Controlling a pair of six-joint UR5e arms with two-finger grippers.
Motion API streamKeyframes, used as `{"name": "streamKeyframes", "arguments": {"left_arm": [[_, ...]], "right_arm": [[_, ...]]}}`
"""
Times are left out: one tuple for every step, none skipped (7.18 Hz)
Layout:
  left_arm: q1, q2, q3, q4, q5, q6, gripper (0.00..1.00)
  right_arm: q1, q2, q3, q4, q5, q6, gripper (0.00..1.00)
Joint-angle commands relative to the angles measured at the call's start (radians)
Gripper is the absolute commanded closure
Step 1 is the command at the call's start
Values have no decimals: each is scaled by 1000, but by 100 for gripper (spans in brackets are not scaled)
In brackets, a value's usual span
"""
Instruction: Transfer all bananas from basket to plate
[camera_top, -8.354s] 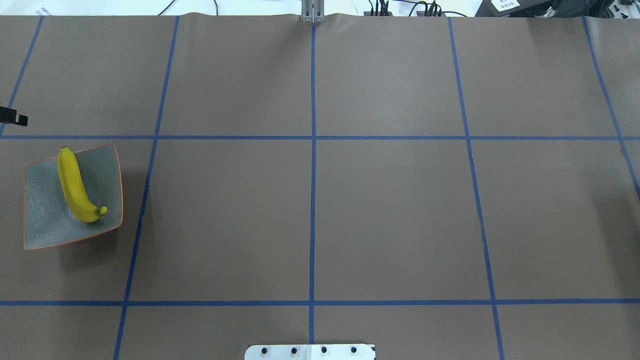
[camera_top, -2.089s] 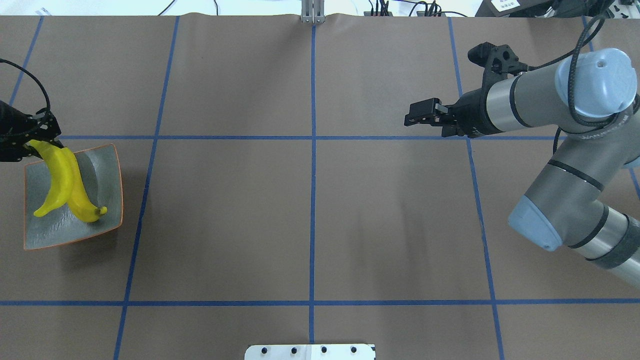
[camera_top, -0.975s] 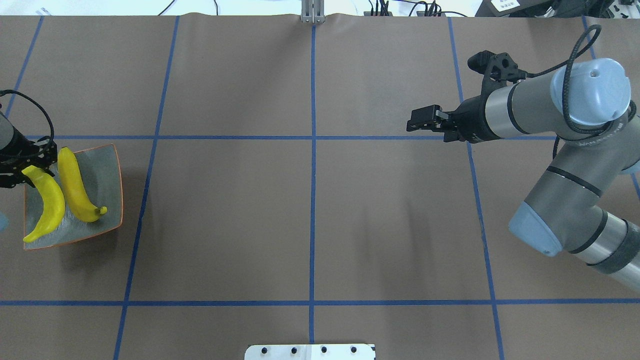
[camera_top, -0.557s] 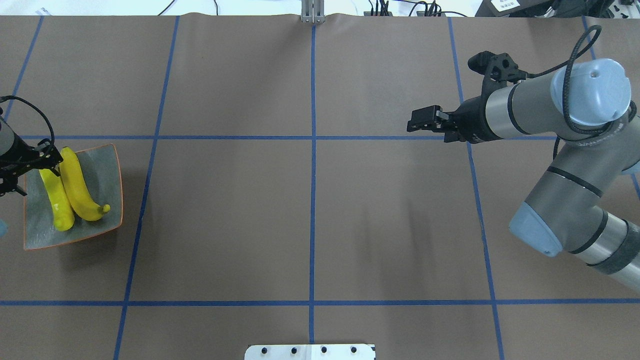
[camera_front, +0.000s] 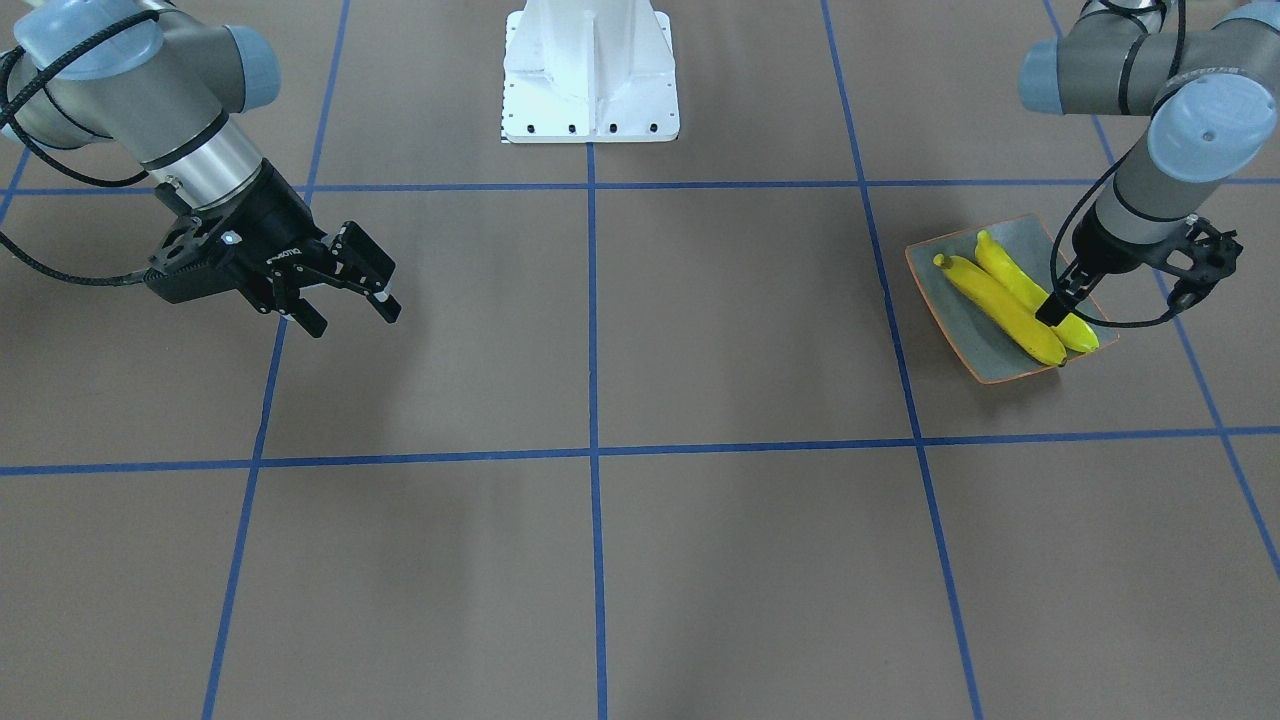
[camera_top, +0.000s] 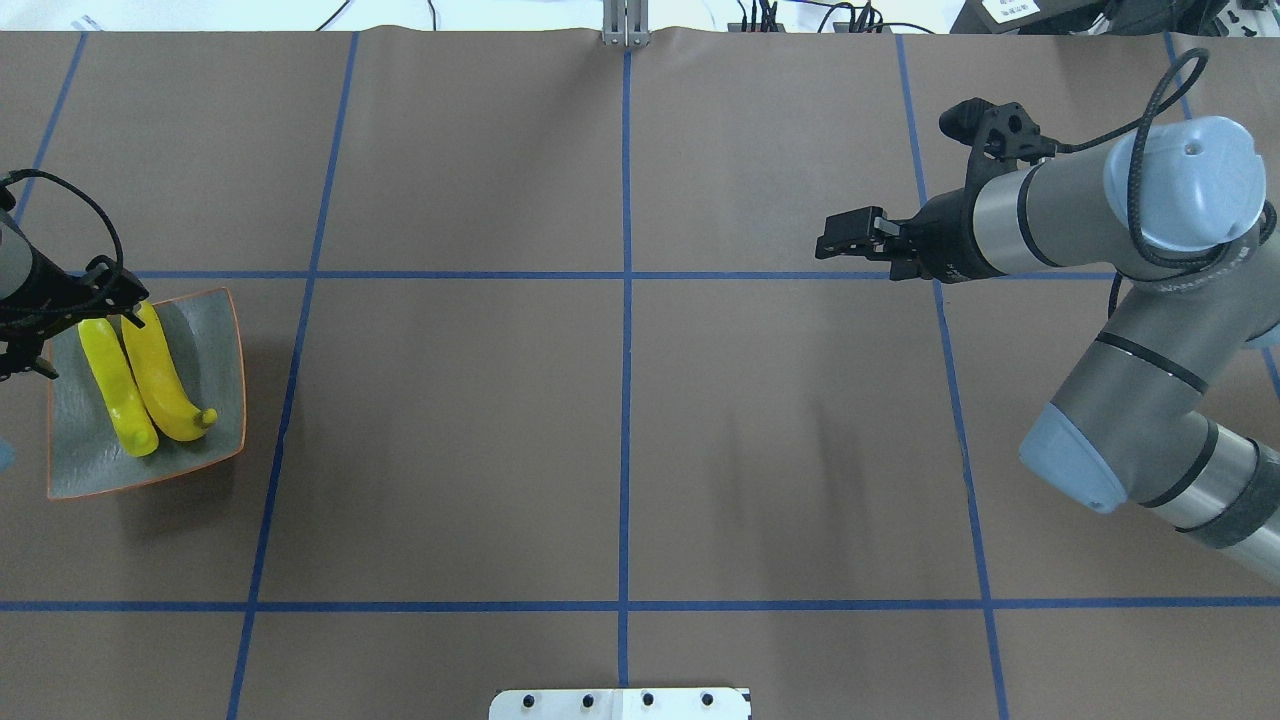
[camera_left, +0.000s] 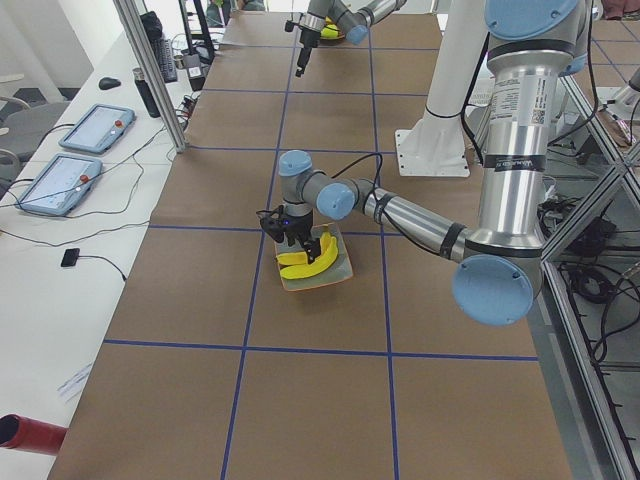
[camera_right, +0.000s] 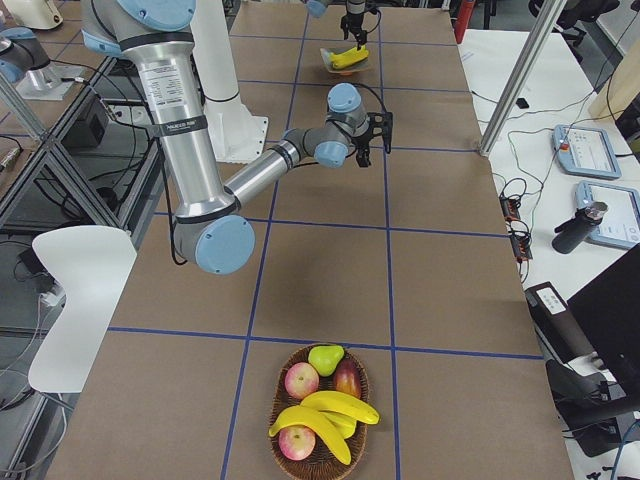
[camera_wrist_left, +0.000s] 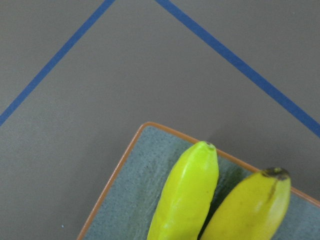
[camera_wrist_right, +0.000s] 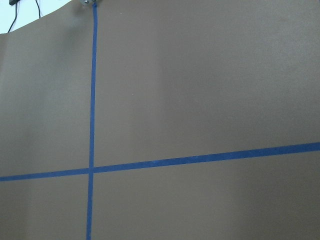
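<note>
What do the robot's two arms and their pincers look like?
The left arm and the right arm are silver-grey tubes with pale blue caps at the joints and black rings. A thin black cable loops loosely beside each wrist. The left pincer and the right pincer are black; the right one shows two fingers and small white lettering on its body.

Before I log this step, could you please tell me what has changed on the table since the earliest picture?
The left gripper brought a second banana in and lowered it onto the plate, beside the first banana; its jaws have let go. The right gripper swung in over the table, jaws open and empty. The first banana and the plate stayed put.
</note>
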Motion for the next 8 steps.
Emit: {"name": "streamKeyframes", "arguments": {"left_arm": [[-5,-93,-50,1,1,0,0],[-5,-136,-55,-4,-2,-2,0],[3,-160,-39,-57,-4,-5,0],[3,-199,-10,-69,-4,-6,0],[3,-201,-7,-73,-4,-9,0],[5,-203,-4,-74,-4,-8,0],[6,-213,5,-86,-4,-8,0],[8,-218,16,-94,-4,-5,0]], "right_arm": [[17,-36,8,0,-13,-1,0],[55,-68,8,1,-7,-18,0],[110,-97,5,0,-1,-46,0],[183,-140,-1,-9,12,-90,0],[265,-192,-9,-14,33,-212,0],[369,-250,-20,-16,102,-330,0],[464,-321,-29,-14,155,-430,0],[530,-396,-49,-14,167,-551,0]]}}
